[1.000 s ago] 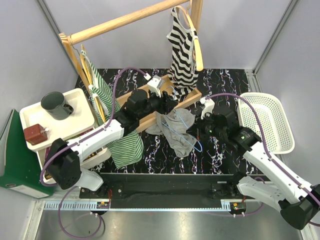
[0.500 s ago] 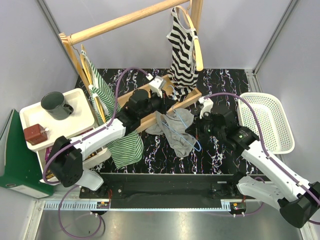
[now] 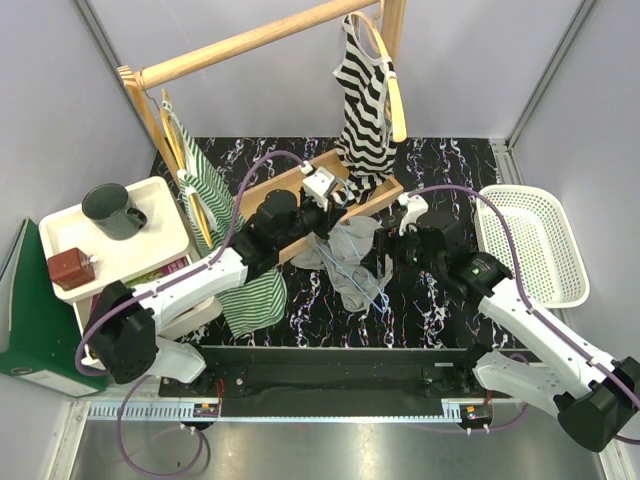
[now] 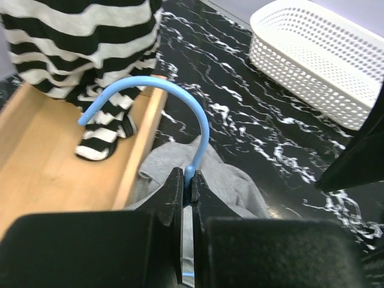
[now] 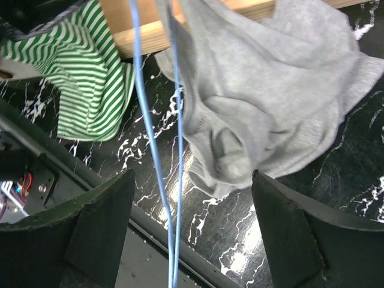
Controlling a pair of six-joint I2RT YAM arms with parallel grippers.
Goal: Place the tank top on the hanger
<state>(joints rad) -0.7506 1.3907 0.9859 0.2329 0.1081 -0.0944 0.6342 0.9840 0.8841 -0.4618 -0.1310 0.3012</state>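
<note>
Grey knit, probably limp and light, the tank top (image 5: 264, 90) lies bunched on the table (image 3: 450, 160) against the rack base (image 4: 54, 162), likely best pinched at 1 strap, while the left gripper (image 4: 188, 177) is clamped on the thin hanger (image 4: 201, 120) below its hook and the right gripper (image 5: 192, 222) hangs wide apart above.

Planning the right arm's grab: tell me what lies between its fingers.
Right wrist view: the hanger's two blue wires and, behind them, the bunched tank top.

We note pale grey walls (image 3: 60, 80) on three sides, a black white-veined tabletop (image 3: 450, 160), a wooden clothes rail (image 3: 240, 45) at the back, and a white side table (image 3: 150, 250) at left.
</note>
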